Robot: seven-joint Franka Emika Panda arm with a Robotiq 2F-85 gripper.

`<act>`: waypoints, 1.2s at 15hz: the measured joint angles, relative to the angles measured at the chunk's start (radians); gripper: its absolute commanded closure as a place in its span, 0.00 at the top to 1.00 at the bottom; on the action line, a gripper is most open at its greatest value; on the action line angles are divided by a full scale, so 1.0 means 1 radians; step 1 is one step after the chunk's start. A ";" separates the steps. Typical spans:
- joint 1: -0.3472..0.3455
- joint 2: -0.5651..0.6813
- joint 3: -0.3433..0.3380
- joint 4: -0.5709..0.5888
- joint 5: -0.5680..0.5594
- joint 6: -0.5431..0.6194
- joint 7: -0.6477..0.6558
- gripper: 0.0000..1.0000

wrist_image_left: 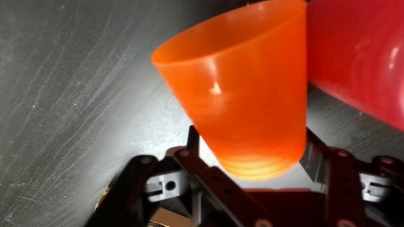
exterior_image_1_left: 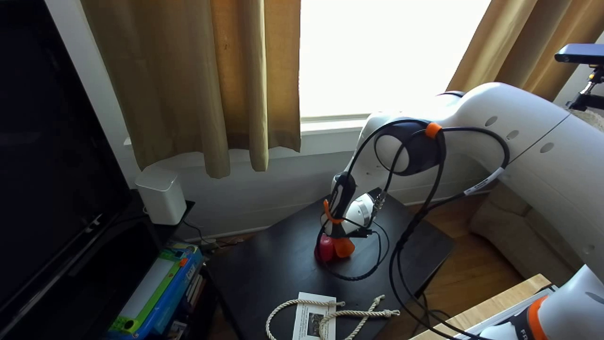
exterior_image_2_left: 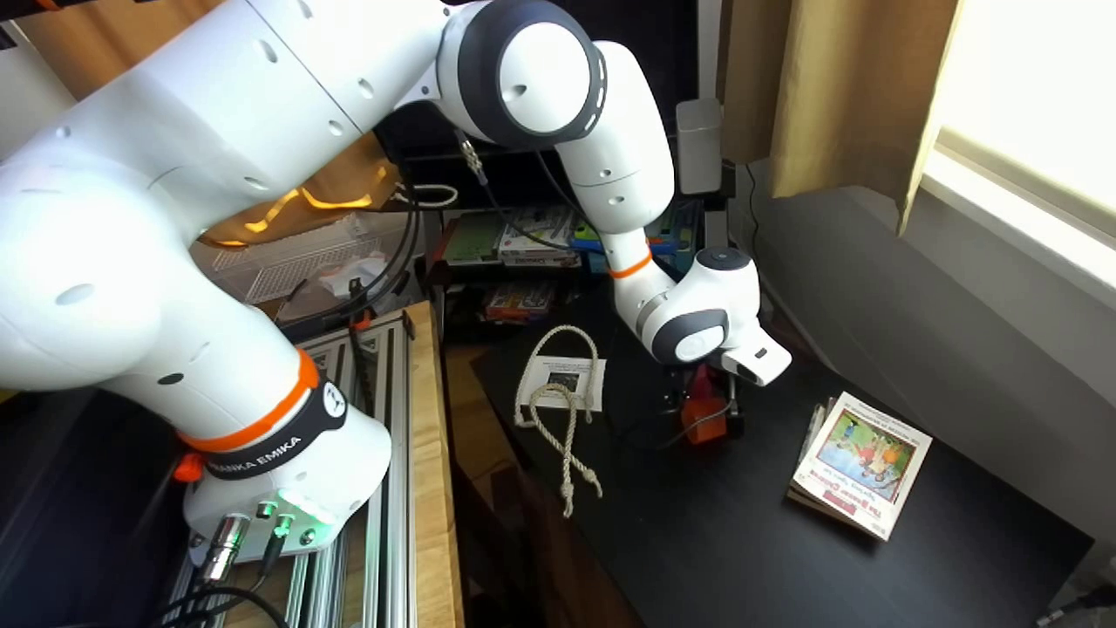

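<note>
Robot base [exterior_image_2_left: 279, 501] reads "FRANKA EMIKA"; a book [exterior_image_2_left: 863, 462], upside down, "The Boxcar Children." Fingers [wrist_image_left: 312, 159] stand partway apart, closely flanking an orange cup [wrist_image_left: 252, 101]; whether they grip is unclear.

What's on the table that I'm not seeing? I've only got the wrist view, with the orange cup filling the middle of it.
Observer: In both exterior views, some pale rope lies on the table, partly over a sheet of paper, away from the orange cup.
Operator: And past the table?
Observer: In an exterior view, a bright window shows between tan curtains.
Operator: Anything standing off the table?
Observer: Yes, in an exterior view, a white box beside a large dark screen.
</note>
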 measured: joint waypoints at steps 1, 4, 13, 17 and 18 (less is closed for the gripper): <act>0.000 0.001 0.000 0.003 0.002 0.000 0.000 0.43; 0.000 0.002 0.000 0.009 0.009 0.000 0.000 0.43; 0.123 -0.023 -0.138 -0.006 0.077 0.009 0.089 0.43; 0.299 -0.006 -0.299 -0.032 0.102 0.009 0.279 0.43; 0.343 0.006 -0.332 -0.035 0.109 0.007 0.336 0.43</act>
